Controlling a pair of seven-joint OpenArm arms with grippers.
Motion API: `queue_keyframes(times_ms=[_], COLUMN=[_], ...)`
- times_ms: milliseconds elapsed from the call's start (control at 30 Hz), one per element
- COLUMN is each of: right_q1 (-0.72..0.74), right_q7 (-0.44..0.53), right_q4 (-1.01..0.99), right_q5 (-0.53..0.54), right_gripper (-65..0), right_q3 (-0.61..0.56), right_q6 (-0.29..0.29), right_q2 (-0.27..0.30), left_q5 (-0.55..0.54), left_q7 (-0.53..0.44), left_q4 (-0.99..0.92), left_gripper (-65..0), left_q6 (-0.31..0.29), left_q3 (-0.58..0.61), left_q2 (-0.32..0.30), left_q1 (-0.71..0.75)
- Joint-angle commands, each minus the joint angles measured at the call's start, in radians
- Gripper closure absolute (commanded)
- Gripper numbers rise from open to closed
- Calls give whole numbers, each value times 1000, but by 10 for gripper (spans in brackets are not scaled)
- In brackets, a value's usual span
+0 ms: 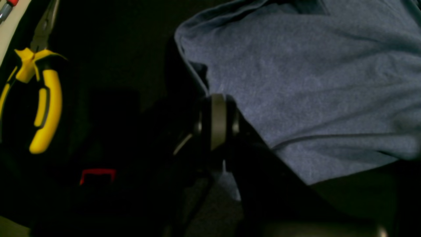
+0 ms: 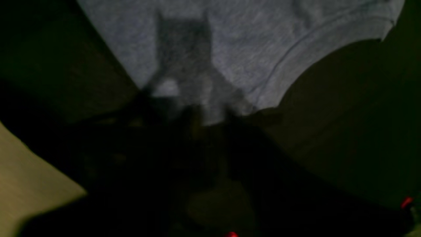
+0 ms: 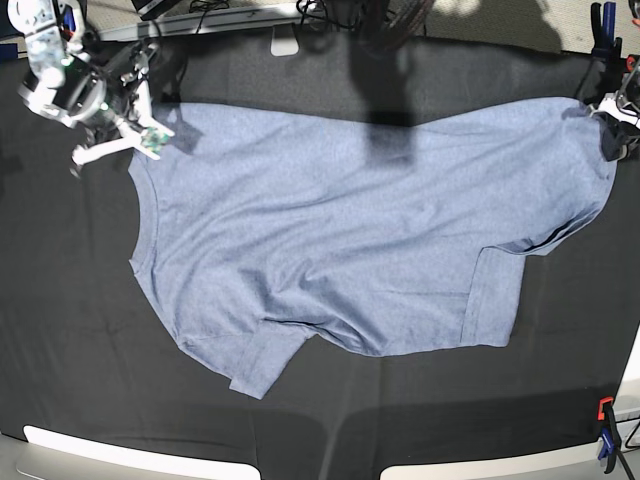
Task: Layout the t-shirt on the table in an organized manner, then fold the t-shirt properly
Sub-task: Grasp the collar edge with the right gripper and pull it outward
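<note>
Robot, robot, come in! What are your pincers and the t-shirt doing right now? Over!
Both pincers at far corners of t-shirt, left pincer, right pincer; grip unclear. T-shirt spread on table, unfolded. Pliers lie nearby, clear of the shirt.

Pale surface strips (image 3: pixel 120 452) showed along near edge in base view, another at far side. Cables (image 3: pixel 210 10) tangled beyond far edge. Yellow-handled pliers (image 1: pixel 39 95) lay at left of left wrist view. Blue-orange clamp (image 3: pixel 606 432) stood at near right corner. Lighting dim in wrist views, brighter overhead.
</note>
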Motion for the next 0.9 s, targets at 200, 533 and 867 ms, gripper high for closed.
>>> queue_keyframes(times_ms=[200, 533, 867], right_q1=[2, 0, 45], right_q7=[132, 140, 200], right_q4=[13, -43, -100], right_q5=[-45, -158, -412], right_gripper=[-345, -345, -334], right_q3=[-21, -158, -281], right_q6=[-2, -2, -2], right_q2=[14, 14, 14], left_q5=[-9, -9, -9], left_q7=[-27, -27, -27], left_q4=[17, 17, 17], left_gripper=[0, 0, 0], left_q6=[-7, -7, -7], left_q3=[-10, -10, -10], left_q2=[-17, -17, -17], left_q1=[1, 1, 1])
